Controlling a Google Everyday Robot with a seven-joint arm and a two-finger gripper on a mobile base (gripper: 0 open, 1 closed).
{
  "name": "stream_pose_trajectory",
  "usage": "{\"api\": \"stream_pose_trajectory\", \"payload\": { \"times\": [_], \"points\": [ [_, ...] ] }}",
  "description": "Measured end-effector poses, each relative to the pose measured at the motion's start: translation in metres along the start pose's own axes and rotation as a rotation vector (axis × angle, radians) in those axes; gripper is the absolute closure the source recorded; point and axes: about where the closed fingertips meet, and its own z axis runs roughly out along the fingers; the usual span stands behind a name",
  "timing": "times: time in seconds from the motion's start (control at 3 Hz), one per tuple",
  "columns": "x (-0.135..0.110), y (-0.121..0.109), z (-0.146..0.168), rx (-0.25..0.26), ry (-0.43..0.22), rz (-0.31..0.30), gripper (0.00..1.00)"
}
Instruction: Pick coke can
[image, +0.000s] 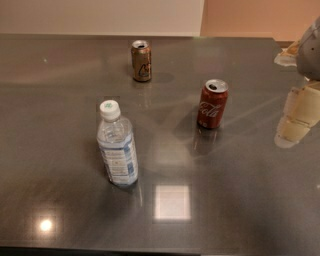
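Dim warm light, square glare patch on the glossy table (60, 100), pale-lit claw (296, 117) at right edge.

Hand (299, 117) partly beyond the right edge

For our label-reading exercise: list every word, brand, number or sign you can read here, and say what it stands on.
"Coca-Cola": white script on the coke can, blurred but recognisable.
Water bottle label: print too blurred to read.
Brown-gold can: dark emblem, no legible words.
Gripper, at the right edge: no markings seen.
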Motion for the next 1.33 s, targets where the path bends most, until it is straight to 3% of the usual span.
{"api": "stream_pose_trajectory", "payload": {
  "times": [0.33, 1.0, 1.33],
  "points": [
    [-0.005, -0.018, 0.000, 0.006, -0.067, 0.014, 0.00],
    [-0.038, -0.058, 0.018, 0.014, -0.155, -0.013, 0.00],
    [-0.059, -0.069, 0.034, -0.018, -0.188, -0.030, 0.00]
  ]
}}
